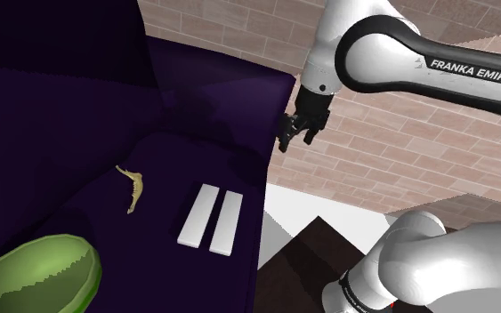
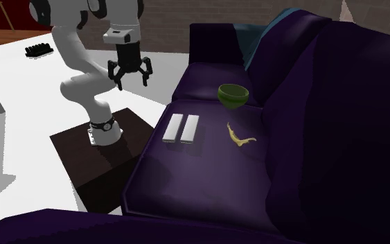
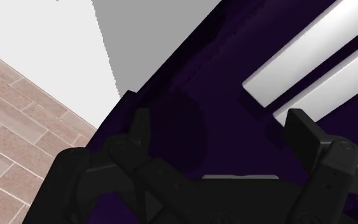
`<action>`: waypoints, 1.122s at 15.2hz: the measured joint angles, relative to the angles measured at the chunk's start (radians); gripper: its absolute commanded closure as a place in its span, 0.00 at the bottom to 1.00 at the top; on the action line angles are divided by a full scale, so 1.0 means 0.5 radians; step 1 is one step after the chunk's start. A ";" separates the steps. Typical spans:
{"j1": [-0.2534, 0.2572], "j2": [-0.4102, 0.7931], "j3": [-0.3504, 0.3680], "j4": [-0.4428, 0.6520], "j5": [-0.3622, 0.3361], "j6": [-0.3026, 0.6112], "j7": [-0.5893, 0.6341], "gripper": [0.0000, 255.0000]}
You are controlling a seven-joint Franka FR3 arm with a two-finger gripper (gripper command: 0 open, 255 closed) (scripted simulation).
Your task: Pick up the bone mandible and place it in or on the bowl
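A small yellowish curved mandible [image 1: 132,188] [image 2: 240,136] lies on the dark purple sofa seat [image 1: 79,191] [image 2: 200,166]. A green bowl [image 1: 36,276] [image 2: 233,94] stands on the same seat, at the shoulder view's lower left. My black gripper [image 1: 296,133] [image 2: 131,71] [image 3: 220,133] hangs open in the air beside the sofa's front edge, well away from the mandible, with nothing between its fingers [image 3: 302,133].
Two white flat bars [image 1: 211,219] [image 2: 181,129] [image 3: 311,60] lie side by side on the seat between the gripper and the mandible. The sofa's back and armrest [image 1: 213,84] rise behind. A brick wall [image 1: 399,133] and a dark stand [image 2: 96,156] are nearby.
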 measured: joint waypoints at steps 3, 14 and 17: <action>0.014 0.139 0.113 0.027 0.042 0.112 0.159 0.00; 0.020 0.855 0.488 0.358 -0.016 0.476 0.770 0.00; 0.031 1.088 0.570 0.511 -0.099 0.533 0.955 0.00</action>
